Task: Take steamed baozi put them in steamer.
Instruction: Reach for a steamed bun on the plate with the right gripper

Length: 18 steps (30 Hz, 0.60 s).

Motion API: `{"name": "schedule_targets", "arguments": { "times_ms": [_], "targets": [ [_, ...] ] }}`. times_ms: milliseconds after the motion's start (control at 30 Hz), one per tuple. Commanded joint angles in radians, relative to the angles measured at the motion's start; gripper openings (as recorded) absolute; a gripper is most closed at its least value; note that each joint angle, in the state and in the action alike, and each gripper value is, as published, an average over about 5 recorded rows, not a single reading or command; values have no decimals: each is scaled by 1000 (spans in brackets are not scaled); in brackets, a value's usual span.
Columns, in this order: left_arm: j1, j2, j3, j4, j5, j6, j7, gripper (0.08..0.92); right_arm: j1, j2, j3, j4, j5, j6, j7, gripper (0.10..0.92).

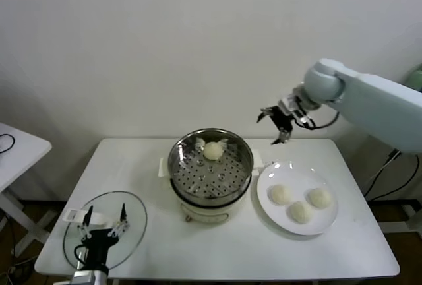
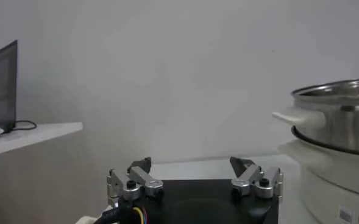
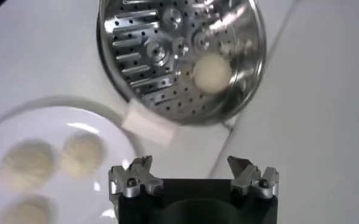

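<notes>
The steamer (image 1: 211, 173) stands mid-table, a shiny steel pot on a cream base, with one steamed baozi (image 1: 213, 151) on the far side of its perforated tray. Three more baozi (image 1: 281, 194) (image 1: 319, 197) (image 1: 300, 212) lie on a white plate (image 1: 269, 176) to its right. My right gripper (image 1: 279, 121) hangs open and empty in the air high over the back of the table, above and between steamer and plate. Its wrist view shows the steamer (image 3: 167, 67), the bun (image 3: 212, 73) inside and the plate's baozi (image 3: 81, 153). My left gripper (image 1: 103, 221) rests open and empty at the front left.
A round glass lid (image 1: 135, 212) lies flat on the table's front left, under my left gripper. A second white table (image 1: 20, 146) stands off to the left. The white wall runs close behind the table's far edge.
</notes>
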Motion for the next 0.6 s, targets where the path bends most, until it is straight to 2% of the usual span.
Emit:
{"name": "schedule_targets", "arguments": {
  "times_ms": [33, 267, 600],
  "targets": [
    [0, 1, 8, -1, -20, -6, -32, 823, -267, -174, 103, 32, 25, -158, 39, 823],
    [3, -9, 15, -6, -7, -8, -42, 823, -424, -143, 180, -7, -16, -178, 22, 823],
    [2, -10, 12, -4, -4, -6, -45, 823, -476, -51, 196, -75, -26, -189, 33, 823]
  ]
}}
